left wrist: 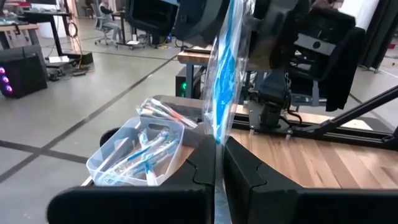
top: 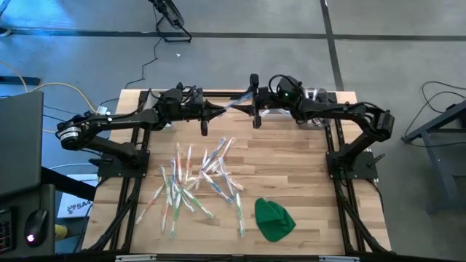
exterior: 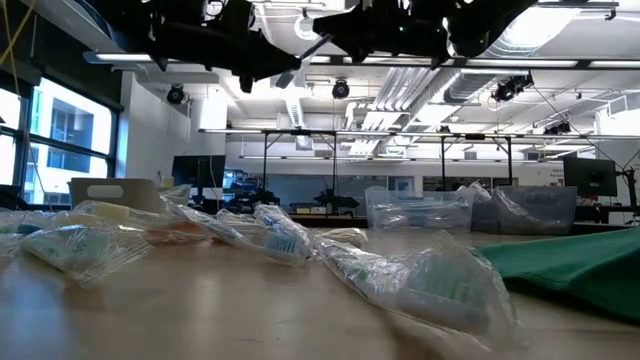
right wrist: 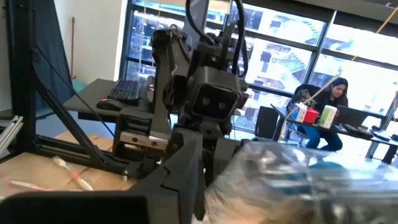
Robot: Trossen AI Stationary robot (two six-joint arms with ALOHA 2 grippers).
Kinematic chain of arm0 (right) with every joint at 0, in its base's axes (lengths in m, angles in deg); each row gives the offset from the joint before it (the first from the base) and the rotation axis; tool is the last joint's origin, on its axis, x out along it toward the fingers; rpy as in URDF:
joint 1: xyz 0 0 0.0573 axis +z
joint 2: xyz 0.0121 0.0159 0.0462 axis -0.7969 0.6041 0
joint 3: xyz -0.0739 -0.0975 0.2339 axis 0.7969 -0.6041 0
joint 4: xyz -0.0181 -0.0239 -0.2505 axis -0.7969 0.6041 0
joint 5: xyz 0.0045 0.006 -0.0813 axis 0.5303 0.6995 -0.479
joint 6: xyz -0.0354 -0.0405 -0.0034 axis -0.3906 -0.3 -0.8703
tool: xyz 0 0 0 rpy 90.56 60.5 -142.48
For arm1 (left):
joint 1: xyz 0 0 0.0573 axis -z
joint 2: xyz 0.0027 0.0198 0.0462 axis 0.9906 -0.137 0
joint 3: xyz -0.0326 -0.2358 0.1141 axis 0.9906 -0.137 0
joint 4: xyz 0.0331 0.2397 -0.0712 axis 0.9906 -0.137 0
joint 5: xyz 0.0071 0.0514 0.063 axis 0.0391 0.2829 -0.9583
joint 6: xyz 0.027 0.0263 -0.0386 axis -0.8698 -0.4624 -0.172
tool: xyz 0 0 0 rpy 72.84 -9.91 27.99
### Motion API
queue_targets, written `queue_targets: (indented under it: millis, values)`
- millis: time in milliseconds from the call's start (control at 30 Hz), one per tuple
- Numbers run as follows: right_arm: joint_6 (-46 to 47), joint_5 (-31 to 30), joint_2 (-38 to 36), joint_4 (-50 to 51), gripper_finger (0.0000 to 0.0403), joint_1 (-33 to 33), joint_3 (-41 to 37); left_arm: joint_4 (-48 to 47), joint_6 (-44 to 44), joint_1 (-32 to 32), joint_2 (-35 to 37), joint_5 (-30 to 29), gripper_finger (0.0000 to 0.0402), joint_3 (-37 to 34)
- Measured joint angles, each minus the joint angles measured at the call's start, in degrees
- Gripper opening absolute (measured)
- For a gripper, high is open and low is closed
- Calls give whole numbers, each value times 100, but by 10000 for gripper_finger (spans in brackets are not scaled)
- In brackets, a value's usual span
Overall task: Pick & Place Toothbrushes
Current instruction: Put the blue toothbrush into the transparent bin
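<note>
Toothbrush [left wrist: 222,81] sits clamped in the left pincer [left wrist: 219,163]; the right pincer's [top: 254,102] state is unclear, so release only after its grip.

Open-plan robotics lab, exposed ceiling ducts [exterior: 400,85], polished concrete floor [top: 240,65], desks with monitors [exterior: 590,178], seated person [right wrist: 328,115] at four o'clock

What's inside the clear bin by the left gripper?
The clear bin holds several wrapped toothbrushes, blue accents showing. Its floor is hidden beneath them.
</note>
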Motion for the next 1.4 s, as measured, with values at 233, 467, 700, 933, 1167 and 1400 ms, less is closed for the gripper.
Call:
queue_targets:
  millis: [233, 467, 700, 933, 1167, 1400]
  values:
    - [-42, -136, 0, 32, 58, -6, 0, 14, -2, -2, 0, 17, 6, 0]
    - [-91, -93, 0, 37, 25, -1, 0, 25, 4, -6, 0, 9, 6, 0]
    - [-111, -107, -2, 122, 10, 9, 0, -19, 11, -7, 0, 2, 10, 0]
    - [-148, -159, -4, 185, 8, 7, 0, -1, 48, -7, 4, -315, 72, 0]
    - [-151, -183, -4, 189, 8, 7, 0, -1, 40, -7, 9, -549, 145, 2]
    - [-138, -137, -4, 212, 8, 8, -2, -8, 3, -7, 9, -476, 176, 4]
